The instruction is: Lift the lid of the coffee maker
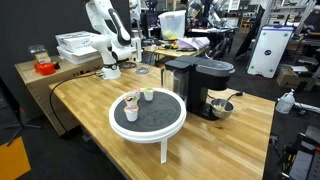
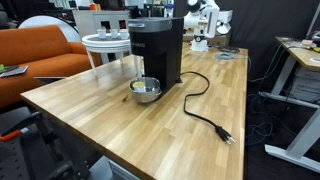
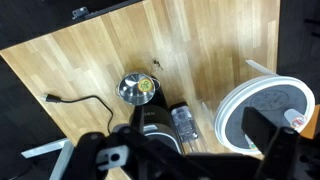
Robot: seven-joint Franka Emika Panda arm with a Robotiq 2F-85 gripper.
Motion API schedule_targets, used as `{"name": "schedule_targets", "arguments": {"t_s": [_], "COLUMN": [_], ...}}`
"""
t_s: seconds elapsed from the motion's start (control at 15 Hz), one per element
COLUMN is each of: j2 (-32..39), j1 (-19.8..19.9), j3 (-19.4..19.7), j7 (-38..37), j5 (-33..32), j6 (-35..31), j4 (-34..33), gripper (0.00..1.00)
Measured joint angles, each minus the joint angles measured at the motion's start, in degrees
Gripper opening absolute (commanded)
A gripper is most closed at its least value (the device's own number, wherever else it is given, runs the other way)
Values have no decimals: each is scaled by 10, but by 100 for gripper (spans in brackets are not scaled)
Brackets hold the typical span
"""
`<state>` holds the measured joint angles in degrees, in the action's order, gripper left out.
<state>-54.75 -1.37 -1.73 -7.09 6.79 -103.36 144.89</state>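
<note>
In an exterior view the arm (image 1: 105, 38) stands folded upright at the worktop's (image 1: 250, 140) back-left, well apart from the coffee maker (image 1: 200, 85), w/ open wood btwn. A round white table (image 1: 147, 125) sits near the machine and a steel bowl (image 1: 222, 108) at its base. The lid (image 1: 213, 66) lies flat on top. Wrist view: the claw (image 3: 184, 150) is blurred and cut off at the bottom edge, jaws spread wide, empty, hiding part of the machine.
</note>
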Motion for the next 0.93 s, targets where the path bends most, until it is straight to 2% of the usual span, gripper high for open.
{"name": "schedule_targets", "arguments": {"t_s": [0.47, 0.93], "j2": [12, 73], "j1": [7, 21], "j3": [4, 38], "j7": [-29, -72], "j5": [15, 129], "j6": [-2, -34], "j4": [0, -7], "gripper": [100, 100]}}
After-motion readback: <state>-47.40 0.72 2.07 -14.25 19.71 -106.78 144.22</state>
